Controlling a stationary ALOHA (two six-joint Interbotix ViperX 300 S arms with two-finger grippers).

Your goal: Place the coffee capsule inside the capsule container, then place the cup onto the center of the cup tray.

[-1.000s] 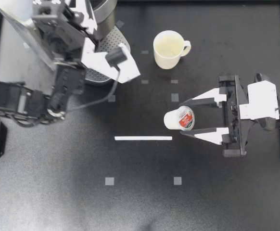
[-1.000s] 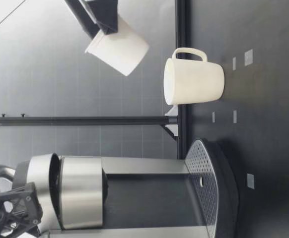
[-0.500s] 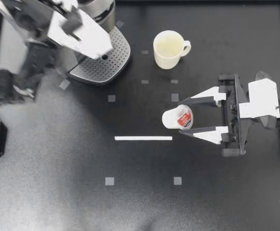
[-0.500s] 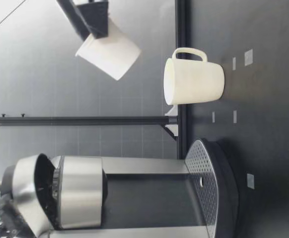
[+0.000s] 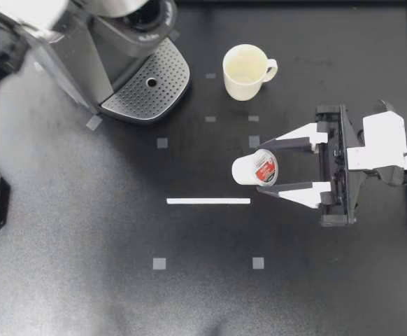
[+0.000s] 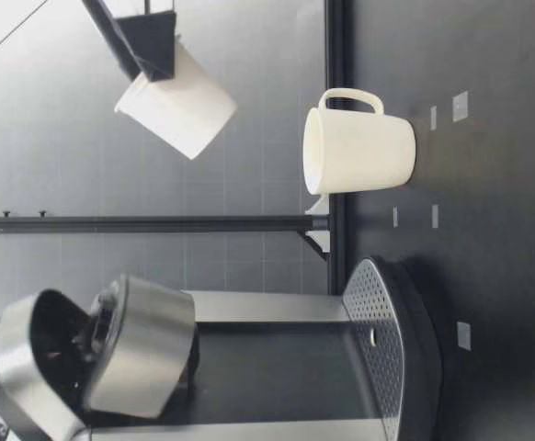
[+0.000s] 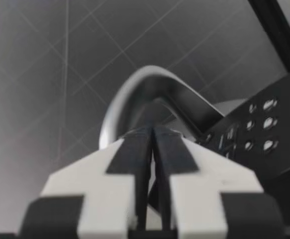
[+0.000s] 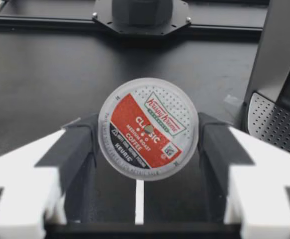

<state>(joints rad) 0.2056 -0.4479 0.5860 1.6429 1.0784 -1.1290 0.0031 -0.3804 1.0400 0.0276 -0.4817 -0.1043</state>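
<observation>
White red-lidded coffee capsule point(image 5: 253, 169) clamped in right hand point(image 5: 261, 168), not loaded yet; cream ceramic mug point(image 5: 245, 70) untouched, well beside hand.

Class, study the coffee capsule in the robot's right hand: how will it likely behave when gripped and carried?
The coffee capsule looks small and thin-walled, so probably light and crushable if squeezed hard. Its tapered sides, pinched by my right hand, might slip. Being round, it would likely roll if dropped.

White strip point(image 5: 208, 201) on black table point(image 5: 84, 245)
</observation>
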